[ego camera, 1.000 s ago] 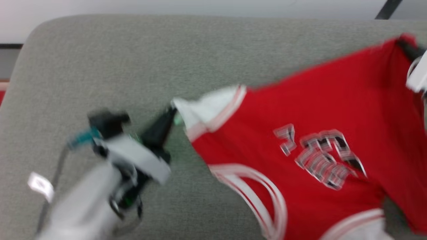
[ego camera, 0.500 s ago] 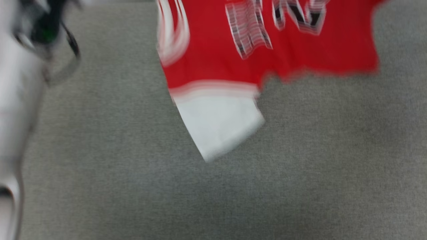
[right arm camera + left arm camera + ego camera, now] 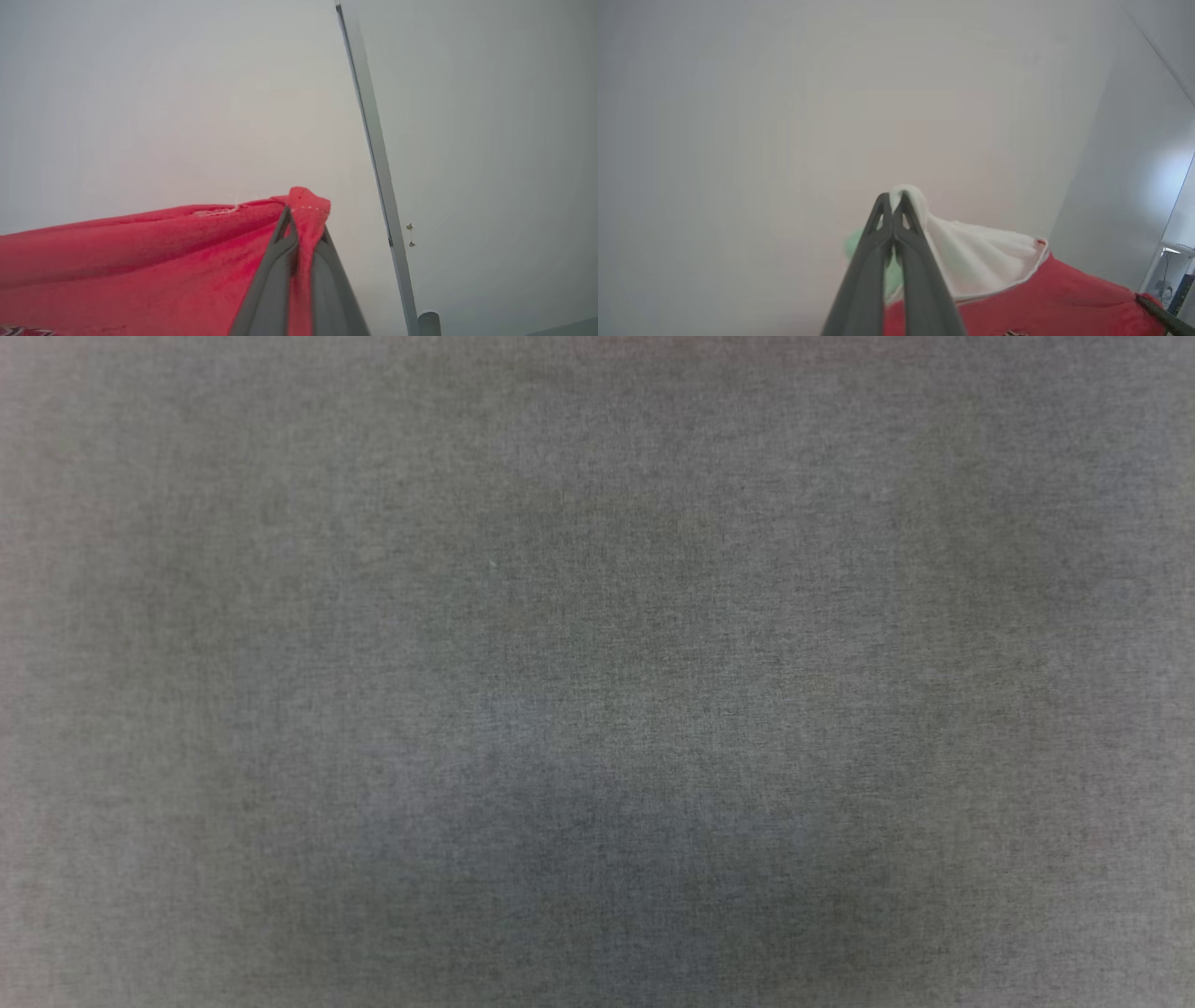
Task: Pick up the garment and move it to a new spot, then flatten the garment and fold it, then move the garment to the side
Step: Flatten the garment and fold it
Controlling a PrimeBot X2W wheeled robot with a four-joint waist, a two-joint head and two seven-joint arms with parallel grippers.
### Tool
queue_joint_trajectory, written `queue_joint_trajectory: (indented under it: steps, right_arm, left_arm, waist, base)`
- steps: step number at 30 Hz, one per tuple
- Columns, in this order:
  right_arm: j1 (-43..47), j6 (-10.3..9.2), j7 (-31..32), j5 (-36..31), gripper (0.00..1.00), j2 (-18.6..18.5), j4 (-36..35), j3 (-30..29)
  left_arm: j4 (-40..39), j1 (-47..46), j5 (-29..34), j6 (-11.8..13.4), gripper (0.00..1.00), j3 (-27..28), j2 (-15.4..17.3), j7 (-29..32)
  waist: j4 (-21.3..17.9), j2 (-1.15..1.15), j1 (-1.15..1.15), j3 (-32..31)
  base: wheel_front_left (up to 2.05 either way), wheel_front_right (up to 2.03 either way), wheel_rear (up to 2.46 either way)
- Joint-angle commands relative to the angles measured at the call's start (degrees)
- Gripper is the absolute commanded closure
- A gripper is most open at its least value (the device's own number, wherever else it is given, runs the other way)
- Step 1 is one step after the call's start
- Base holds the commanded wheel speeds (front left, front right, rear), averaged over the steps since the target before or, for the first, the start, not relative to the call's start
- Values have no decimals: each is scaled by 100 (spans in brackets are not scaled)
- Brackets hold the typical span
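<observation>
In the left wrist view my left gripper (image 3: 892, 199) is shut on the garment (image 3: 1045, 298), pinching the tip of its white sleeve panel, which drapes down to the right into red cloth. My right gripper (image 3: 303, 219) in the right wrist view is shut on a red corner of the garment (image 3: 140, 261), and the cloth stretches away to the left in a taut fold. Both grippers point up at a pale wall, so the garment hangs held up between them.
The head view looks straight down on a grey woven fabric surface (image 3: 597, 672). A thin grey pole (image 3: 373, 140) runs up the right wrist view beside a pale wall. A white shelf unit (image 3: 1174, 275) stands at the far right of the left wrist view.
The head camera has swung down, so the garment and left arm slid out of its top edge. The garment stays gripped at both ends.
</observation>
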Motion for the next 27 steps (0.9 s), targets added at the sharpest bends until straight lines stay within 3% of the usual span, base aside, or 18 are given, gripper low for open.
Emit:
queue_joint_trajectory:
  steps: [1,8,11,16,19,27]
  right_arm:
    - [247,-18,11,-61,100,26,-26,152]
    - [1131,-14,293,143,100,-103,-570,802]
    - [1773,-14,456,501,100,-318,-1051,1076]
    - [3005,-14,694,1178,100,-740,-1902,1458]
    - [3688,-14,821,1548,100,-1009,-2390,1616]
    - [5309,-14,1092,2316,100,-1518,-3400,1629]
  left_arm:
    - [-117,333,-193,16,100,-96,30,27]
    - [-1100,1699,-926,10,100,-675,272,166]
    - [-1682,2455,-1054,10,100,-1057,502,68]
    - [-2311,3792,-1424,10,100,-1385,564,-168]
    - [-2565,4482,-1627,9,100,-1243,561,-238]
    - [-3011,6206,-1217,9,100,-806,373,-256]
  waist:
    - [13,0,0,47]
    - [58,0,0,-15]
    - [117,0,0,-131]
    - [178,0,0,-490]
    - [162,0,0,-675]
    - [130,0,0,-1180]
  base:
    - [0,0,0]
    - [0,0,0]
    - [0,0,0]
    - [0,0,0]
    - [0,0,0]
    - [0,0,0]
